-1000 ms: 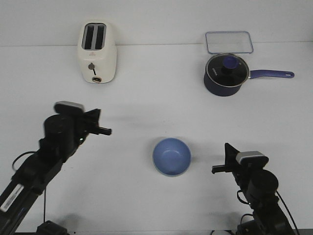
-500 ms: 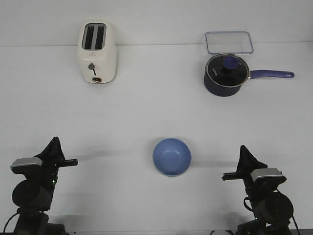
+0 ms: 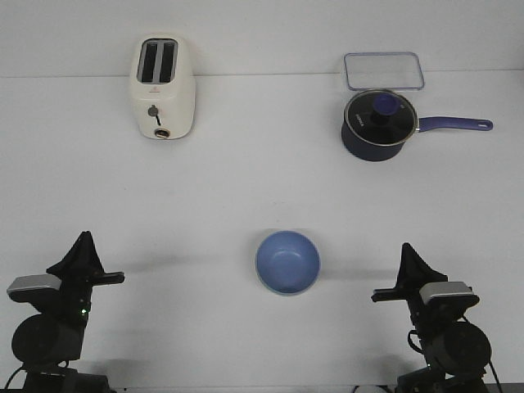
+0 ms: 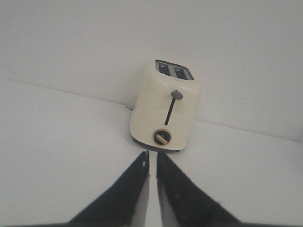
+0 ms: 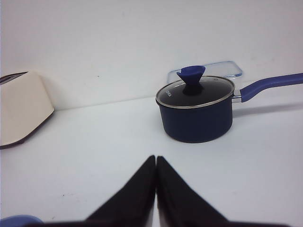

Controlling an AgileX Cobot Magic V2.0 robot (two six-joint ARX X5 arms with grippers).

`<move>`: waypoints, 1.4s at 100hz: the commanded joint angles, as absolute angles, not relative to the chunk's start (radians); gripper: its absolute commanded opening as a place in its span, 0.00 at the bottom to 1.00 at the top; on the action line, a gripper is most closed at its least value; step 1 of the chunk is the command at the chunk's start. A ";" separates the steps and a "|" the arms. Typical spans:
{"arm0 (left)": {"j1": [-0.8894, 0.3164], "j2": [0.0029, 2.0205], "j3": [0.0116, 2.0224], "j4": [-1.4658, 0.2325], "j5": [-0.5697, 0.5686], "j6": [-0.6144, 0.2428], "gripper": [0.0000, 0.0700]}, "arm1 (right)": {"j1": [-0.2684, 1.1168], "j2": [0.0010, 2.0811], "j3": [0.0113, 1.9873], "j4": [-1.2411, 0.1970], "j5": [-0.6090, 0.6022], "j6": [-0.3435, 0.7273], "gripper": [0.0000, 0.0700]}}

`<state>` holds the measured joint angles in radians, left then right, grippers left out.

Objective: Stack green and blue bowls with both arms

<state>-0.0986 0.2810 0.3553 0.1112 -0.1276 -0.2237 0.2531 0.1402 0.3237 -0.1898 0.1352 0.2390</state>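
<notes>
Now folded low at the near corners of the white table [image 3: 262,188], left arm [image 3: 45,336] on the left, right arm [image 3: 446,340] on the right, both well apart from the blue bowl [image 3: 287,262] sitting near-centre between them. Left gripper [image 4: 152,158] pointed at the far side, tips narrowed to a thin slit with nothing in it, lined up toward the cream toaster [image 4: 165,113]. Right gripper [image 5: 156,161] likewise aimed at the far side, tips pressed together and empty. Green bowl not told apart in any view; only a pale rim under the blue one, too slight to call. Seen from the front alone: the whole bowl from above; seen from the right wrist too: the clear lidded container [image 3: 383,70] behind the dark blue saucepan [image 3: 375,124]. Seen from the right wrist alone: the saucepan side-on with its glass lid and knob, a sliver of the bowl's rim at the near edge. Seen from the left wrist alone: the toaster's lever and dial face-on.
</notes>
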 commanded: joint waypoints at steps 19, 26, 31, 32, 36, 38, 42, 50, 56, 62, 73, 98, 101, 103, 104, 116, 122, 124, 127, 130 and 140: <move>-0.098 0.266 0.358 0.120 -0.126 -0.099 0.02 | 0.254 0.144 0.324 -0.175 0.139 0.231 0.00; -0.093 0.246 0.338 0.099 -0.111 -0.054 0.02 | 0.254 0.144 0.324 -0.173 0.139 0.231 0.00; -0.080 0.216 0.308 0.099 -0.079 -0.012 0.02 | 0.254 0.144 0.324 -0.171 0.139 0.231 0.00; -0.076 0.209 0.301 0.100 -0.070 -0.005 0.02 | 0.254 0.144 0.324 -0.171 0.139 0.231 0.00; -0.061 0.179 0.267 0.106 -0.037 0.013 0.02 | 0.254 0.144 0.324 -0.171 0.139 0.231 0.00; -0.052 0.162 0.249 0.107 -0.021 0.014 0.02 | 0.254 0.144 0.324 -0.171 0.139 0.231 0.00; -0.031 0.130 0.210 0.107 0.000 0.009 0.02 | 0.254 0.144 0.324 -0.171 0.139 0.231 0.00; 0.010 0.072 0.138 0.106 0.042 -0.025 0.02 | 0.254 0.144 0.324 -0.171 0.139 0.231 0.00; 0.035 0.036 0.093 0.106 0.070 -0.049 0.02 | 0.254 0.144 0.324 -0.171 0.139 0.231 0.00; 0.047 0.009 0.061 0.107 0.089 -0.054 0.02 | 0.254 0.144 0.324 -0.170 0.139 0.231 0.00; 0.049 0.003 0.029 0.128 0.104 -0.043 0.02 | 0.254 0.144 0.324 -0.169 0.139 0.231 0.00; 0.049 0.003 0.014 0.175 0.104 -0.027 0.02 | 0.254 0.144 0.324 -0.164 0.139 0.231 0.00; 0.049 0.003 0.014 0.174 0.104 -0.027 0.02 | 0.254 0.144 0.324 -0.164 0.139 0.231 0.00; 0.049 0.003 0.014 0.173 0.104 -0.027 0.02 | 0.254 0.144 0.324 -0.164 0.139 0.231 0.00; 0.049 0.003 0.014 0.173 0.104 -0.027 0.02 | 0.254 0.144 0.324 -0.164 0.139 0.231 0.00; 0.049 0.003 0.014 0.173 0.104 -0.027 0.02 | 0.254 0.144 0.324 -0.164 0.139 0.231 0.00; 0.049 0.003 0.014 0.174 0.104 -0.027 0.02 | 0.254 0.144 0.324 -0.164 0.139 0.231 0.00; 0.049 0.003 0.014 0.174 0.104 -0.027 0.02 | 0.254 0.144 0.324 -0.164 0.139 0.231 0.00; 0.049 0.003 0.014 0.174 0.104 -0.027 0.02 | 0.254 0.144 0.324 -0.164 0.139 0.231 0.00; 0.049 0.003 0.014 0.174 0.104 -0.027 0.02 | 0.254 0.144 0.324 -0.164 0.139 0.231 0.00; 0.049 0.003 0.014 0.174 0.104 -0.027 0.02 | 0.254 0.144 0.324 -0.164 0.139 0.231 0.00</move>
<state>0.0483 0.0048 0.0341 0.1581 0.1024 -0.0391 0.2531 0.1402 0.3237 -0.1757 0.1352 0.2390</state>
